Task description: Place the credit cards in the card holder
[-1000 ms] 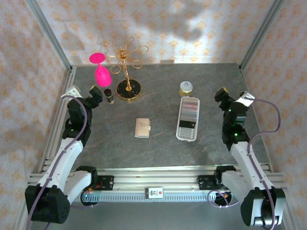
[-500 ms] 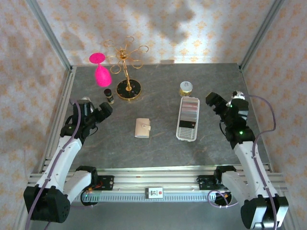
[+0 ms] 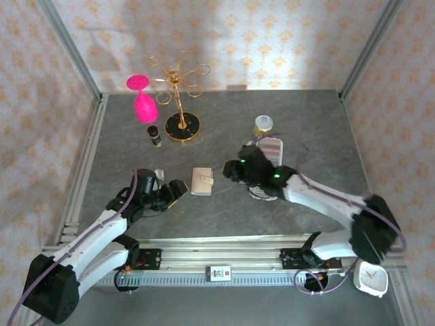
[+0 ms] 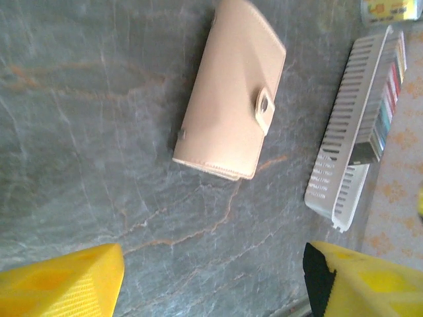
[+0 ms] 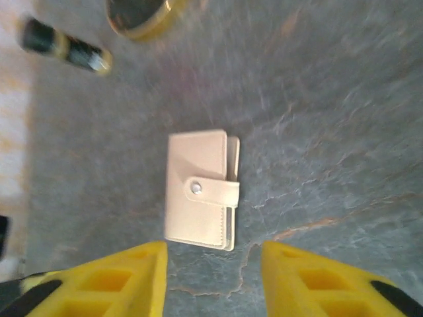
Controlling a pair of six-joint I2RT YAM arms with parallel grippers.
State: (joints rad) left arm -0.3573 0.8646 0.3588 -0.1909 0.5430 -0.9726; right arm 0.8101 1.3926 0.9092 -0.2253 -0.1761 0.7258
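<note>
Left gripper (image 3: 179, 187), right gripper (image 3: 231, 170) — nearer card holder (image 3: 202, 181)

One card holder (image 3: 202, 181), one tray (image 4: 344, 158), one jar (image 3: 264, 124)

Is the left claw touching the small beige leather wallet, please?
Apart: left wrist view shows bare grey table between the left claw and the wallet.

A staged robot test cell in a lab is indicated: a grey stone-patterned table (image 3: 224, 214) is boxed in by wallpapered panels (image 3: 272, 41) held in aluminium posts (image 3: 69, 47), and two robot arms (image 3: 95, 234) are bolted to a slotted metal rail (image 3: 204, 255) at the near edge.
</note>
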